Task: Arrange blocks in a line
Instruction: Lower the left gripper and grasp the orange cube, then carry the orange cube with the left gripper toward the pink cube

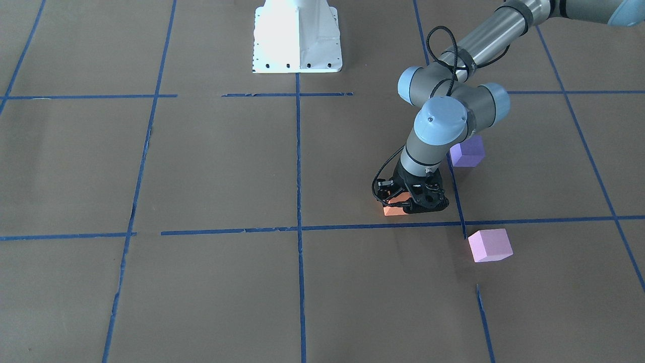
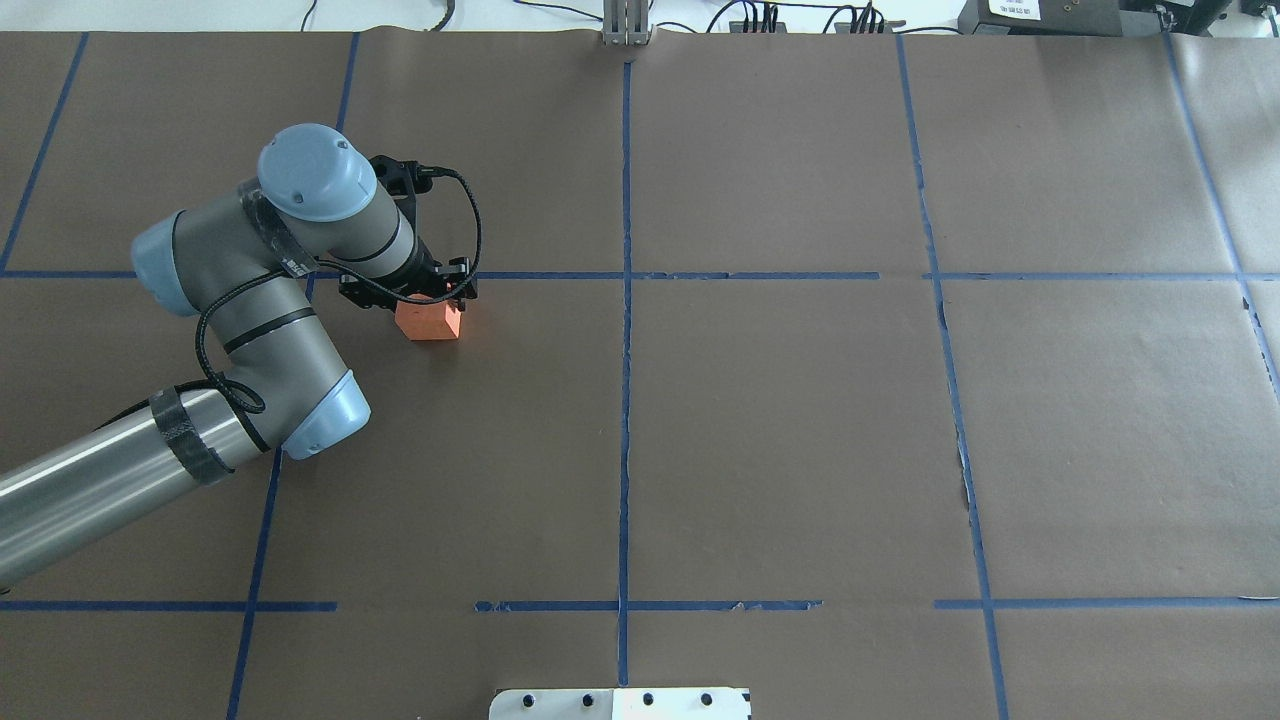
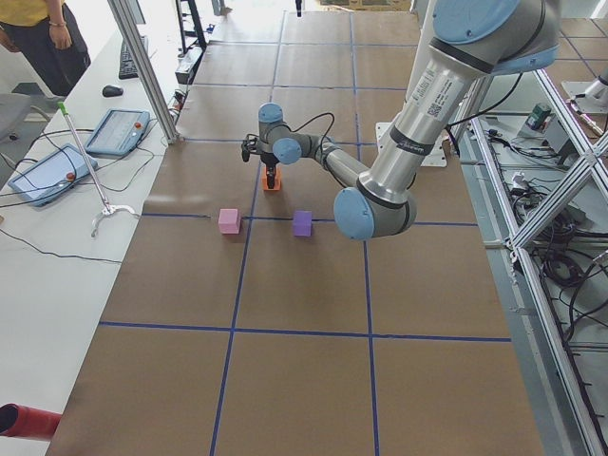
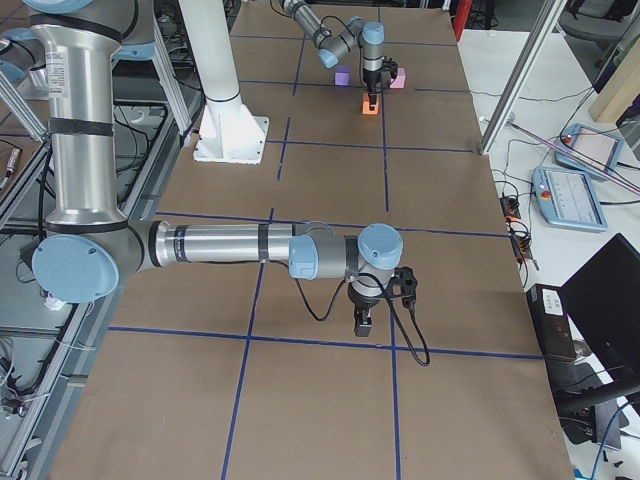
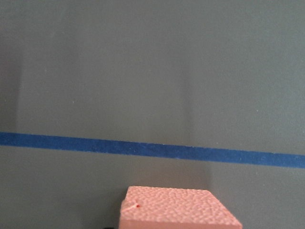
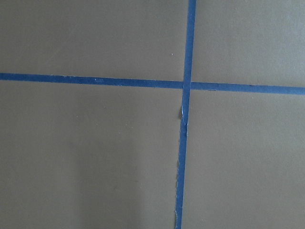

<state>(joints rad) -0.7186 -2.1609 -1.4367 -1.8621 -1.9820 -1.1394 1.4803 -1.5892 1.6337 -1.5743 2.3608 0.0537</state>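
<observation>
At about 4 o'clock from the middle of the front-facing view, the left gripper points down at the brown-papered bench with its jaws closing around the orange block, not yet gripping it. That block sits low at the bench surface, just at the 12 o'clock side of a crosswise line of blue tape; whether its underside touches the paper I cannot tell. The left wrist camera shows its pebbled top face at 6 o'clock, with a tape line across the paper beyond it. Read on the same front-facing clock, the purple block lies at 2 o'clock from the orange one, partly behind the arm's wrist joint. The pink block lies at 4 o'clock from the orange one, past the tape line. All three blocks are apart from one another. The white robot base stands at 12 o'clock. The right gripper shows only in the right side view and at the top edge of the left one, hanging over the bench near a tape crossing, well apart from the blocks; I cannot tell whether its jaws are wide or narrow.
</observation>
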